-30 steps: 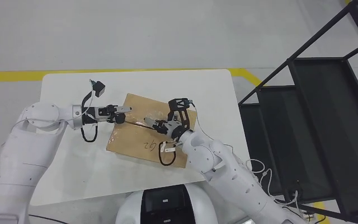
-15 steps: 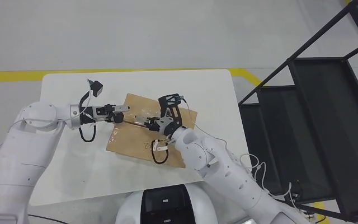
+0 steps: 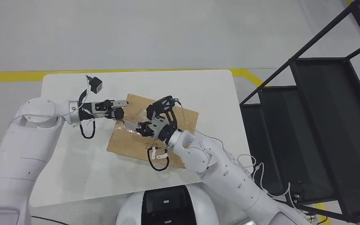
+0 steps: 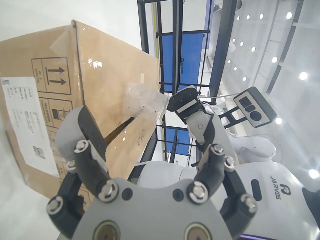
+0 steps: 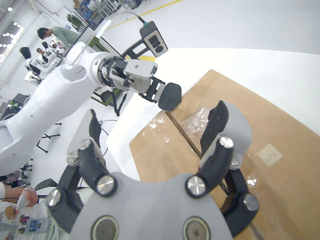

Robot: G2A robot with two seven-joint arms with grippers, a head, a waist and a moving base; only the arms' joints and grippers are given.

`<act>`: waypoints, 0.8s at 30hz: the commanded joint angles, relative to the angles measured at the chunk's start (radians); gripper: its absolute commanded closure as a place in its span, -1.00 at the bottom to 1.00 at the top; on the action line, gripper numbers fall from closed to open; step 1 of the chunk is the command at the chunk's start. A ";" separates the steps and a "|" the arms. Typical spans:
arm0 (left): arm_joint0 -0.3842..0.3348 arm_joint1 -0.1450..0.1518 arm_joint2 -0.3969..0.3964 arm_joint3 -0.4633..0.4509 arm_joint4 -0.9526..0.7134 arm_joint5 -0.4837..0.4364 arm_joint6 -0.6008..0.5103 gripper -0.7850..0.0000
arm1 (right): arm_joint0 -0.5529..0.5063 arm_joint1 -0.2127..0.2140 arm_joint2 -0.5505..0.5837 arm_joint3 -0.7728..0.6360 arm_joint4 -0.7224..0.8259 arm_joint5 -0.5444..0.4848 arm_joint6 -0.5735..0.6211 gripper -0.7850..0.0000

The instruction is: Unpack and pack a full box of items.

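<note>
- On the white table (image 3: pixel 84 174), near its middle: cardboard box (image 3: pixel 132 145), flaps down, clear tape (image 5: pixel 197 122) crumpled at the seam.
- At the seam's end, by the box edge: left gripper (image 4: pixel 133 107), fingers wide apart.
- Above the seam, near the tape: right gripper (image 5: pixel 156 119), fingers spread, holding nothing.

We note the brown cardboard box (image 3: pixel 179 117), flaps down, directly under the right gripper (image 3: pixel 144 127) and ahead of the left gripper (image 3: pixel 120 111), barring descent. Both grippers stand near each other at the seam's end, each in the other's path. Bare white table (image 3: pixel 84 174) lies open behind the left gripper.
</note>
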 commanded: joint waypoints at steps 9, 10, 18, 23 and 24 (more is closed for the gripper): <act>-0.057 -0.023 0.041 0.089 -0.035 -0.012 -0.025 -1.00 | 0.016 -0.012 0.011 0.062 0.089 -0.079 -0.037 -1.00; -0.061 -0.025 0.043 0.098 -0.040 -0.013 -0.027 -1.00 | 0.017 -0.013 0.010 0.060 0.090 -0.079 -0.043 -1.00; -0.085 -0.049 0.101 0.104 -0.026 -0.016 -0.016 -1.00 | -0.076 -0.001 0.054 -0.018 0.029 -0.047 -0.075 -1.00; -0.084 -0.063 0.132 0.088 -0.023 -0.020 -0.002 -1.00 | -0.129 0.005 0.075 -0.049 0.047 0.027 -0.015 -1.00; -0.083 -0.065 0.134 0.086 -0.023 -0.022 -0.003 -1.00 | -0.135 0.006 0.074 -0.054 0.051 0.028 0.000 -1.00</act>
